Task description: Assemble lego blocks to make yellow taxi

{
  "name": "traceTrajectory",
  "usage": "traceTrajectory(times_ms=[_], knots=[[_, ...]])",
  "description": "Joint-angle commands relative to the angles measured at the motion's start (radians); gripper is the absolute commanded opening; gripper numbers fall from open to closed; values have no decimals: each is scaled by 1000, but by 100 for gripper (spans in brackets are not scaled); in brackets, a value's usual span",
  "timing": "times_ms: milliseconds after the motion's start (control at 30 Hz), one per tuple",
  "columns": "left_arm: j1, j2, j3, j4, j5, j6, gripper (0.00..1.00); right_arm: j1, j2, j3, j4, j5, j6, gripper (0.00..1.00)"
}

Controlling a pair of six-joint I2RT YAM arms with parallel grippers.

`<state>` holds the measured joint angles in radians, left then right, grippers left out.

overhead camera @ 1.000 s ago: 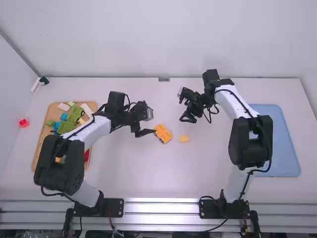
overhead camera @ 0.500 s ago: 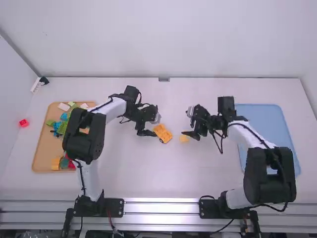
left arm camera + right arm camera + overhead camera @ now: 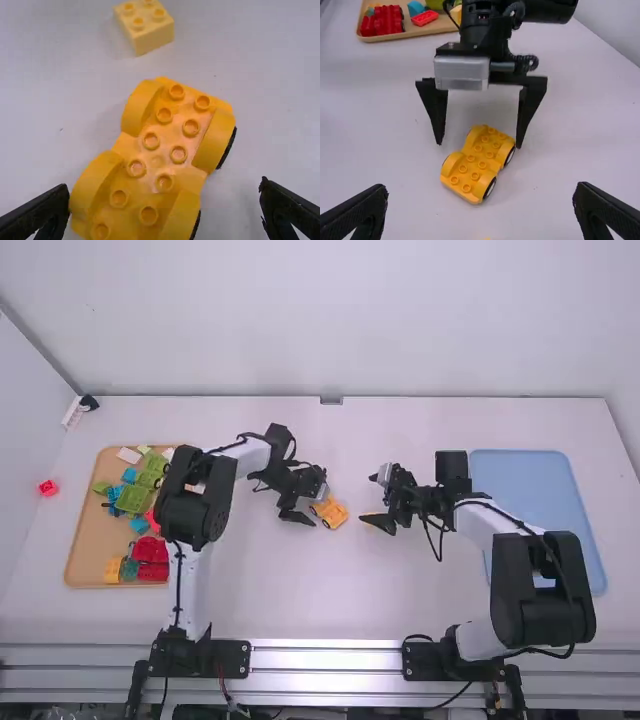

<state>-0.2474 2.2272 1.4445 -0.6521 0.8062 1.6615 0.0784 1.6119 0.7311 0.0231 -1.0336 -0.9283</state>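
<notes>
Moved since the earliest frame: right gripper (image 3: 481,187), drawn nearer the camera to the small brick; left gripper (image 3: 165,185), shifted inward to the wheeled base.

Item: yellow 2x2 brick (image 3: 149,34), studs up, on the counter (image 3: 300,590) near the base, at the right gripper; fingers wide.

Item: yellow wheeled car base (image 3: 165,156), upright on the counter, between the left gripper's fingers, also wide; nothing held.

Stage, as judged: early assembly, about to grip both parts; brick and base apart.

Next, as judged: left fingers close to steady the base; right fingers close squarely on the brick, lift it, align studs, press down.
</notes>
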Motion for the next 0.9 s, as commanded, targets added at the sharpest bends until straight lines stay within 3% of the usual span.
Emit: traceTrajectory(times_ms=[0, 300, 500, 733, 800, 867], knots=[[-8, 20, 5, 24, 16, 23, 99, -1, -10, 15, -4, -21, 34, 99], [-12, 21, -42, 58, 50, 65, 97, -1, -10, 16, -5, -21, 35, 99], [-11, 21, -59, 59, 73, 67, 73, 0, -10, 15, -8, -21, 35, 99], [-5, 21, -64, 12, 68, 56, 65, 0, -10, 15, -32, -21, 34, 98], [-1, 21, -64, -14, 70, 51, 69, 0, -10, 14, -30, -20, 34, 98], [1, 21, -64, -31, 76, -17, 64, 0, -10, 14, -31, -19, 18, 99]])
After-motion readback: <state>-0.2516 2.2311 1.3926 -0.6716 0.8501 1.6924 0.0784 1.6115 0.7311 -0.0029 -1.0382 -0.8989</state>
